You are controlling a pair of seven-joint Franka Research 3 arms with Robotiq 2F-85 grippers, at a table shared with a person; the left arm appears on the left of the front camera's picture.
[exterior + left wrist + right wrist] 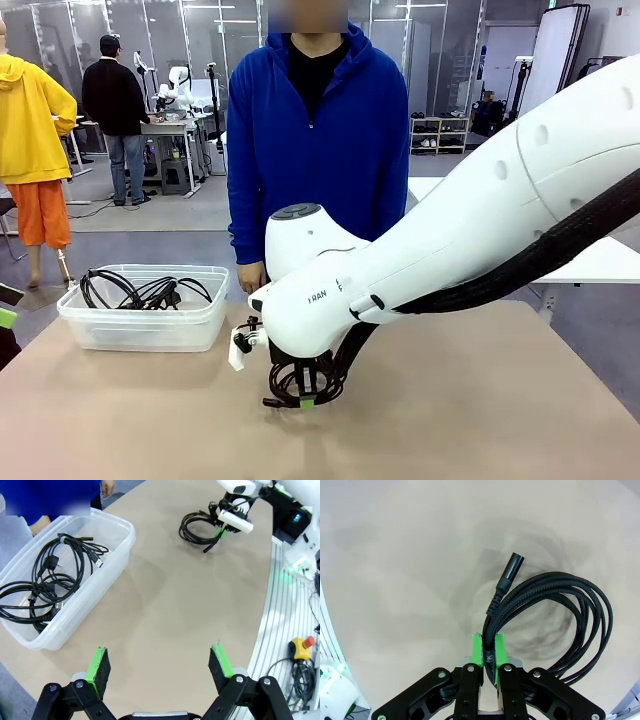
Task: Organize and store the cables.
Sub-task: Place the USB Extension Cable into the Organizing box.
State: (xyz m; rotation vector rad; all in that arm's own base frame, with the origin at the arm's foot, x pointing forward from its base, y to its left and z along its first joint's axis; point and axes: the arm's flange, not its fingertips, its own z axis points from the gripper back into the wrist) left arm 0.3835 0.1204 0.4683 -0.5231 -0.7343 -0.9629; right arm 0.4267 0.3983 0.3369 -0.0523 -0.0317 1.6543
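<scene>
The right gripper is squeezed tight on a coiled black cable right of the clear bin, and setting it down on the table comes next; the left gripper waits wide open, empty.

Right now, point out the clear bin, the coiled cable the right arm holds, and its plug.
clear bin (140, 335): front view, front wall.
coiled cable (580, 615): right wrist view, loop's outer strands.
plug (510, 570): right wrist view, barrel.
</scene>
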